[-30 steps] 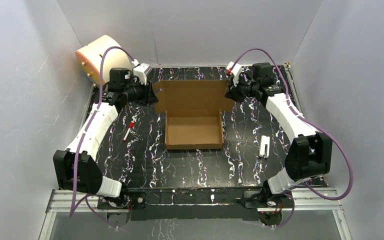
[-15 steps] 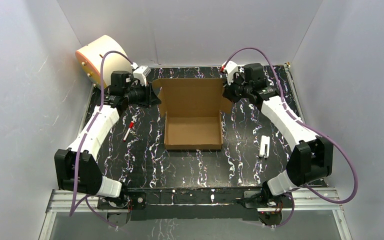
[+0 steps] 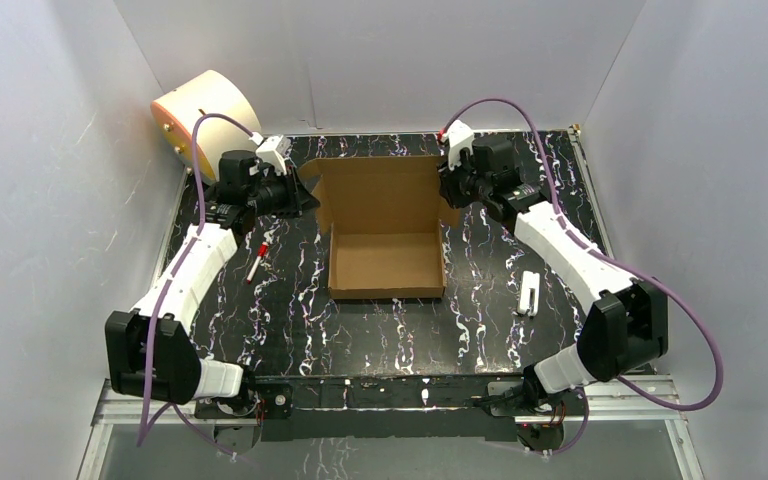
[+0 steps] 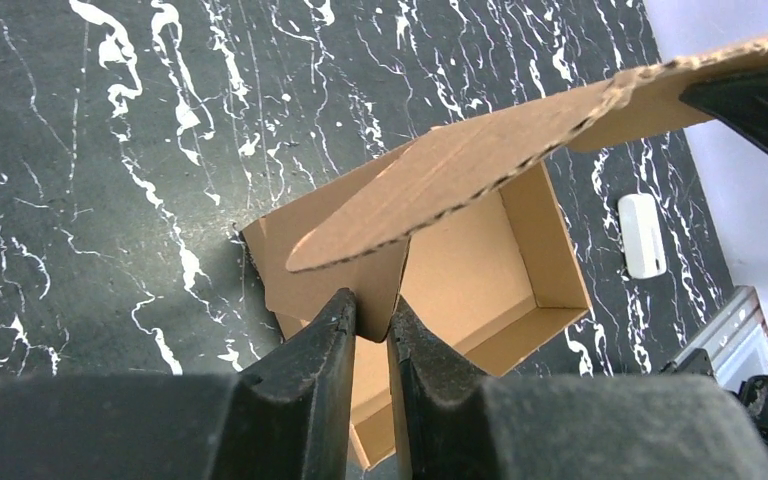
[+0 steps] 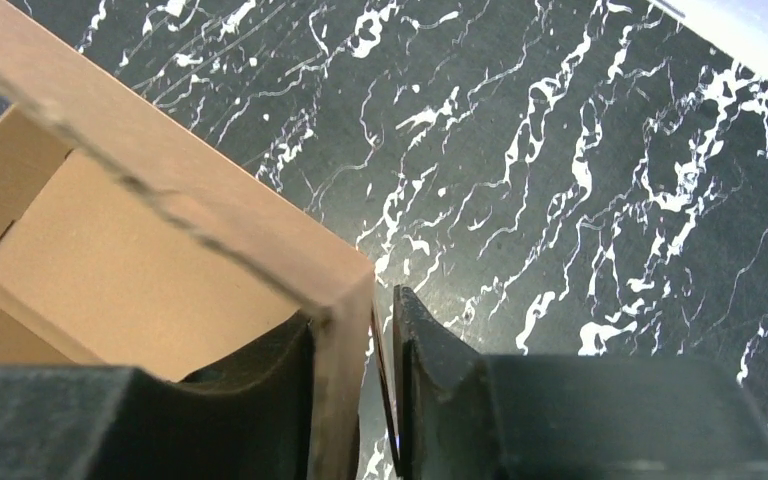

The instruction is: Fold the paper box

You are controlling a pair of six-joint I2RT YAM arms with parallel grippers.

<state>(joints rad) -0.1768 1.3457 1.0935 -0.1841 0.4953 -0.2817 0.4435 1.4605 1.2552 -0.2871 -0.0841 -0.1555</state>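
Two arms are seen, made alike. The left arm (image 3: 188, 268) and the right arm (image 3: 563, 243) are built from long white shells, with black joints set between them. A big black block is seen at each elbow. The bases are black, and small wires are seen there. A thin purple cable (image 3: 196, 146) is run along the left arm, and a second purple cable (image 3: 500, 99) along the right arm. A small white box (image 3: 272, 152) is fixed by the left wrist. A second white box (image 3: 458, 141), marked with a red dot, is fixed by the right wrist. The left gripper (image 4: 372, 310) and the right gripper (image 5: 355, 315) are made with thick black fingers, cut slanted at the tips.
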